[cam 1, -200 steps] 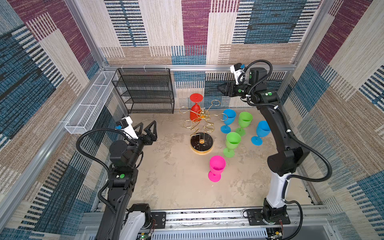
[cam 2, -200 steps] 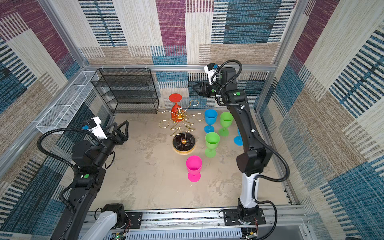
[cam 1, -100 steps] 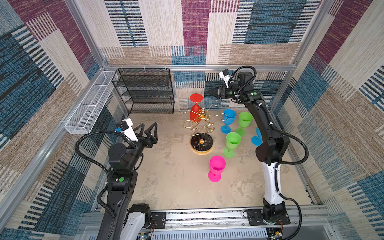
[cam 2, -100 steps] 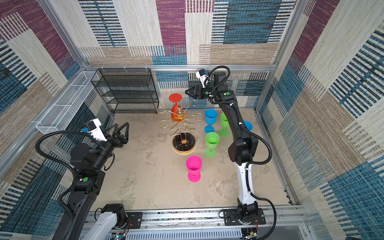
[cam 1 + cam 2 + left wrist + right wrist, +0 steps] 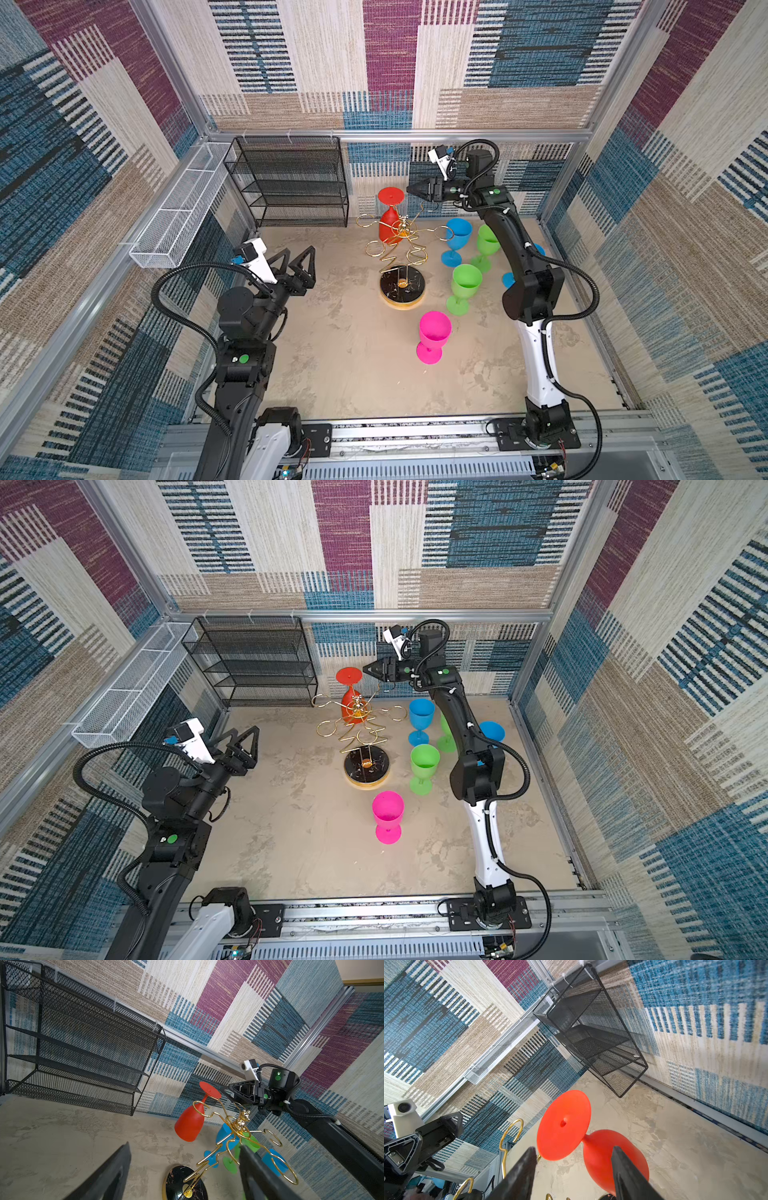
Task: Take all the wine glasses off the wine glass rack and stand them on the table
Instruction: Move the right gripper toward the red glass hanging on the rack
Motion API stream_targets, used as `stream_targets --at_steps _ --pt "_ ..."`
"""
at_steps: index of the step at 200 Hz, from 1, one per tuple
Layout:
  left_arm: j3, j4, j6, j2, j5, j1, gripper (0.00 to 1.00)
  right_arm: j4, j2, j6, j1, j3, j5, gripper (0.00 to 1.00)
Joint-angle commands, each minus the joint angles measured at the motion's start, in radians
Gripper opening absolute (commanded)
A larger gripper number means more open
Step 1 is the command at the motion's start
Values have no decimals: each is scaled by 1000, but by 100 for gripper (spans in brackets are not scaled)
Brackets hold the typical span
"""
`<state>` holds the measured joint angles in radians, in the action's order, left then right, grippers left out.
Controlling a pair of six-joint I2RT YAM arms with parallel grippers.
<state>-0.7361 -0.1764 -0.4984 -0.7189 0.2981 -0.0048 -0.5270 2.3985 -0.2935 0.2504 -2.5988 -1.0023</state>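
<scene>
Across the tabletop (image 5: pixel 353 374), cups (image 5: pixel 466 282) flank the wine glass rack (image 5: pixel 402 286); left tool (image 5: pixel 299 250) and right tool (image 5: pixel 411 190) gape empty.

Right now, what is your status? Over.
Left gripper open, clear of rack. Right gripper open, beside red glass foot. Glass hangs inverted on rack. One rack arm close by right gripper.

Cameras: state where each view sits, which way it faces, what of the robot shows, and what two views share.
Both top views: high above the front rail, looking down at the wine glass rack, the red wine glass hung on it; left arm, right arm, left gripper, right gripper show.
Left wrist: on the left arm, facing rack and right gripper; own fingers show.
Right wrist: on the right arm, facing the glass's foot; own fingers show.
Shared: both wrist views show the red wine glass and black mesh shelf.
</scene>
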Motion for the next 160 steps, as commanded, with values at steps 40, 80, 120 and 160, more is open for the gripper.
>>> stream_targets --at_steps 40,80,120,160 --pt "2 -41 -49 -1 19 -1 83 9 16 -17 32 -9 -15 60" --pt "-50 7 -45 -46 -7 0 83 -10 -30 8 32 21 8 60" --pt "-313 214 -38 -253 101 0 83 -33 -89 37 31 19 84 61" --pt "-577 335 -49 -502 354 1 80 -83 -183 81 28 46 220 64"
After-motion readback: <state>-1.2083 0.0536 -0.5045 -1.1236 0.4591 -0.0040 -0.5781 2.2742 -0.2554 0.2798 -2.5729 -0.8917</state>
